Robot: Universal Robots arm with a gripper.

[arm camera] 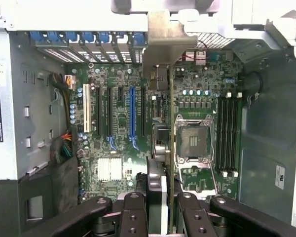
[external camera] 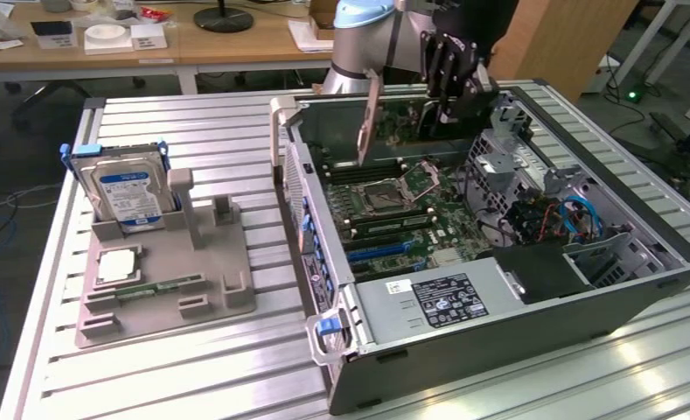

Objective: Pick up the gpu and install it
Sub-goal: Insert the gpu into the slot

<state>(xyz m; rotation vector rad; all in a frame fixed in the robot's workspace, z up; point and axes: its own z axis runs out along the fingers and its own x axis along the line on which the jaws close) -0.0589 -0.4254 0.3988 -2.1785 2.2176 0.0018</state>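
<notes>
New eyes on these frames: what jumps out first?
The black gripper holds a thin dark circuit card with a silver metal bracket on edge over the green motherboard of the open grey computer case. On the exterior view's left, a boxy silver hard drive with a blue label stands upright in a grey plastic holder on the slatted metal table.
</notes>
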